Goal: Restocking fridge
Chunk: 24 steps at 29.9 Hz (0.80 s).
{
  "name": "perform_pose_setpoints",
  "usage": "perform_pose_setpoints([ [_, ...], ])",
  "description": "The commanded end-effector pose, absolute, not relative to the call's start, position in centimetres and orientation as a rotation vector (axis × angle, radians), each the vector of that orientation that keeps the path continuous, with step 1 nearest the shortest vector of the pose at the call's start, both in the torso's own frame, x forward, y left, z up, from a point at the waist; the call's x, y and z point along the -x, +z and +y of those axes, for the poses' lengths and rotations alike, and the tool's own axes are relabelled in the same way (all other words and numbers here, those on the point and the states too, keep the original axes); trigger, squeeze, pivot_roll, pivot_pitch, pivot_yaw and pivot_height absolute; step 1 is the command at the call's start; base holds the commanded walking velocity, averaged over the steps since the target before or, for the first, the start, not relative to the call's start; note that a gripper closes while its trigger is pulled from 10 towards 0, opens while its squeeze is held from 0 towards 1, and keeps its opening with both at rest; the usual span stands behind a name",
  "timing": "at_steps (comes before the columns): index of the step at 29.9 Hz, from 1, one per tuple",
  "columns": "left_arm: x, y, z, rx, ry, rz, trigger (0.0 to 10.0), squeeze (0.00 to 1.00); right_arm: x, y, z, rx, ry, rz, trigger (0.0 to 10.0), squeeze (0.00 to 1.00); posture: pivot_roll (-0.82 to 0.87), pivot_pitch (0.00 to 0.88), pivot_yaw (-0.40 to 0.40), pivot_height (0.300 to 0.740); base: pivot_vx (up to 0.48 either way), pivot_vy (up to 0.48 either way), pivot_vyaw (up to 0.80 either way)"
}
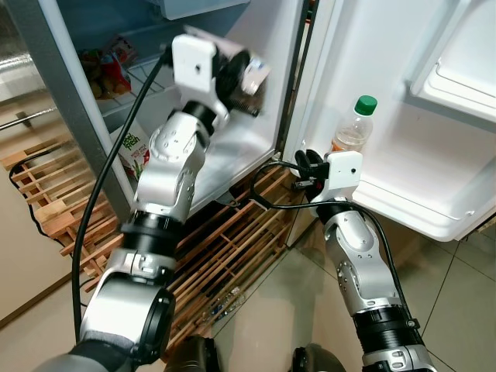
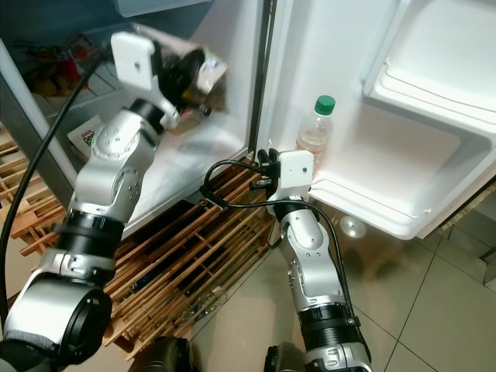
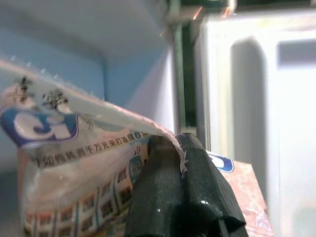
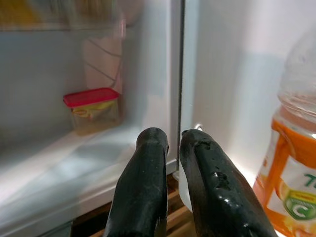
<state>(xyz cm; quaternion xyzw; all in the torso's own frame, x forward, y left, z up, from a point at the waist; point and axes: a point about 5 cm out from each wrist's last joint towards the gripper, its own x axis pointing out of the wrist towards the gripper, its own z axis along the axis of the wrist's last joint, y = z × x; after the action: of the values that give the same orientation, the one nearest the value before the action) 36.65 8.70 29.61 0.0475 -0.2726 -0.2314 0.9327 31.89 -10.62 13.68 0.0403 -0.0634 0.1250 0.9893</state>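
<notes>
Left gripper (image 3: 180, 163) is raised inside the open white fridge (image 1: 271, 93), fingers pinched tight on the top edge of a crinkly printed plastic snack packet (image 3: 74, 163), which hangs in the air in front of the compartment's right wall, above the white lower shelf (image 4: 59, 163).

Right gripper (image 4: 173, 148) sits low at the fridge's hinge side, fingers nearly together, holding nothing, just beside a clear plastic juice bottle with a green cap and orange label (image 1: 354, 124) standing in the white door rack (image 1: 418, 205).

Step looks like placing the packet. Best move: carry it further in over bare shelf, lower until it rests, then release; the packet's lower end is blurred, so clearance is probably fine but unclear. A small tub with a red lid (image 4: 92, 109) sits at the back.
</notes>
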Motion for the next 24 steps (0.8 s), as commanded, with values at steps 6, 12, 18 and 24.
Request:
perform_pose_setpoints([
  [6, -37.9, 29.4, 10.2, -0.194, -0.398, -0.587, 0.0, 0.0, -32.0, 13.7, -11.0, -0.08, 0.234, -0.135, 10.0, 0.0, -0.07, 0.0, -0.002, 0.689, 0.0, 0.0, 0.0],
  [12, -38.7, 28.3, 11.8, -0.197, -0.314, -0.555, 0.0, 0.0, -32.0, 13.8, -10.9, -0.08, 0.236, -0.137, 10.0, 0.0, -0.08, 0.0, -0.003, 0.689, 0.0, 0.0, 0.0],
  [18, -39.1, 28.8, 13.5, -0.278, -0.237, -0.58, 0.0, 0.0, -32.1, 13.9, -10.9, -0.076, 0.237, -0.138, 10.0, 0.0, -0.08, 0.0, -0.003, 0.689, 0.0, 0.0, 0.0],
  [24, -39.0, 29.9, 13.8, -0.385, -0.205, -0.631, 0.0, 0.0, -32.1, 13.8, -10.9, -0.076, 0.236, -0.136, 10.0, 0.0, -0.08, 0.0, -0.002, 0.689, 0.0, 0.0, 0.0],
])
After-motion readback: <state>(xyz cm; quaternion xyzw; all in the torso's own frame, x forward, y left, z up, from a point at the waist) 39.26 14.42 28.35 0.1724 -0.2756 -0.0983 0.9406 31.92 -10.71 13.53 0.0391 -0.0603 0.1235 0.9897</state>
